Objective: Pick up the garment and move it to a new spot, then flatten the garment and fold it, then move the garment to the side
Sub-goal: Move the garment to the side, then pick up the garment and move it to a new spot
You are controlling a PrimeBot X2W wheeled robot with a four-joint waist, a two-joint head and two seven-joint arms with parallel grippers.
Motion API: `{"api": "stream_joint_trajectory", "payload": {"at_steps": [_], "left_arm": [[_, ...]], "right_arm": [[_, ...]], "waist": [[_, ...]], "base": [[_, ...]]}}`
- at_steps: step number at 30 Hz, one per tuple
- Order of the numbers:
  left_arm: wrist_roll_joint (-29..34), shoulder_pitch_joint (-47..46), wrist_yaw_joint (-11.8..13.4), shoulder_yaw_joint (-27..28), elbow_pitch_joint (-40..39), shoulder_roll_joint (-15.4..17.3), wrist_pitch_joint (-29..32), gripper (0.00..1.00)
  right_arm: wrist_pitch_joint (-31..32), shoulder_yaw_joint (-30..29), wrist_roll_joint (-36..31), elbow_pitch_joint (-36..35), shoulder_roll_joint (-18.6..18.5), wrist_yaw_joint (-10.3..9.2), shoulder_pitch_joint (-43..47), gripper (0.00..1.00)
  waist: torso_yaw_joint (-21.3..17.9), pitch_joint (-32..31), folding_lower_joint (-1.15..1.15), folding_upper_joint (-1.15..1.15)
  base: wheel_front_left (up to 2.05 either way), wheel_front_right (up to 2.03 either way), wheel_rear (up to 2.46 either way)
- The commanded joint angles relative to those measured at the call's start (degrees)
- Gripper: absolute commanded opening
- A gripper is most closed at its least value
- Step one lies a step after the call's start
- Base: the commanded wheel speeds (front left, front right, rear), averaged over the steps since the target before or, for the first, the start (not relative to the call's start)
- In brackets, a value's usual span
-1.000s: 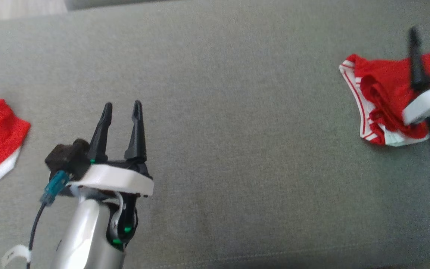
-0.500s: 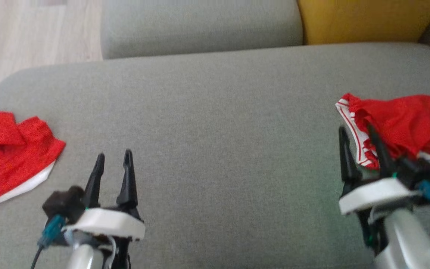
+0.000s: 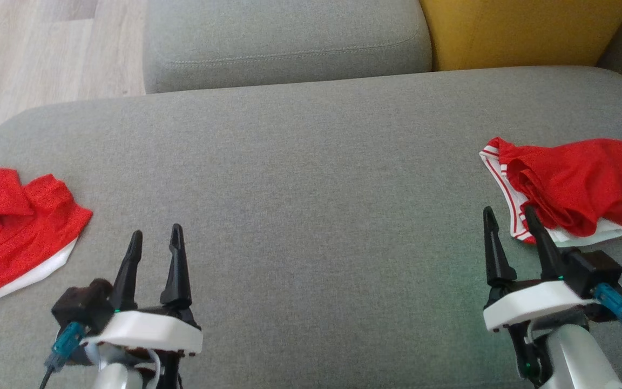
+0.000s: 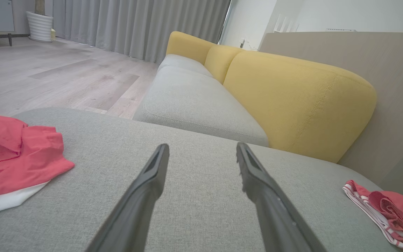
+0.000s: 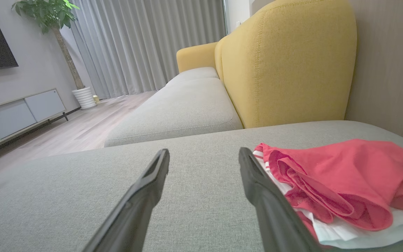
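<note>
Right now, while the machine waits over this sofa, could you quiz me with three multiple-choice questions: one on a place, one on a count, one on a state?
1. Where does the striped-edged red garment lie?
A. On the wooden floor
B. Just beyond the right tool, at the grey cushion's right end
C. Draped over the yellow backrest

2. How many red garments lie on the grey cushion?
A. One
B. Four
C. Two

3. How are the two tools?
A. Both open, holding nothing
B. Both shut on cloth
C. One shut on a garment

Answers: 1 B, it lies past that tool's fingertips in the head view. 2 C, the other garment lies at the left end. 3 A, bare grey fabric shows between the fingers of the left tool and of the right tool.
</note>
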Motion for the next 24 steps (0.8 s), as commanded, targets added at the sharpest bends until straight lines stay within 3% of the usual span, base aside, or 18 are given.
{"api": "stream_joint_trajectory", "payload": {"at_steps": [1,11,16,24], "left_arm": [[0.40,-1.77,0.05,1.78,-1.83,0.36,-0.70,1.00],[0.42,-2.41,-0.17,1.00,-1.38,0.36,-0.70,1.00],[0.43,-3.26,0.15,0.93,-1.39,0.36,-0.70,1.00],[1.16,-3.33,0.57,2.50,-2.03,0.36,-0.70,1.00]], "right_arm": [[-0.41,1.09,-0.44,-2.15,0.32,0.19,-2.09,1.00],[0.14,1.38,-0.68,-2.40,0.46,0.19,-1.75,1.00],[0.42,1.52,-1.21,-2.68,0.44,0.19,-1.29,1.00],[0.94,2.64,-0.92,-3.27,0.54,0.19,-1.02,1.00]], "waist": [[-0.04,0.03,0.00,0.00],[1.67,0.12,0.00,0.00],[5.45,0.28,0.00,0.00],[14.93,0.53,0.00,0.00]], "base": [[0.00,0.00,0.00],[0.00,0.00,0.00],[0.00,0.00,0.00],[0.00,0.00,0.00]]}}
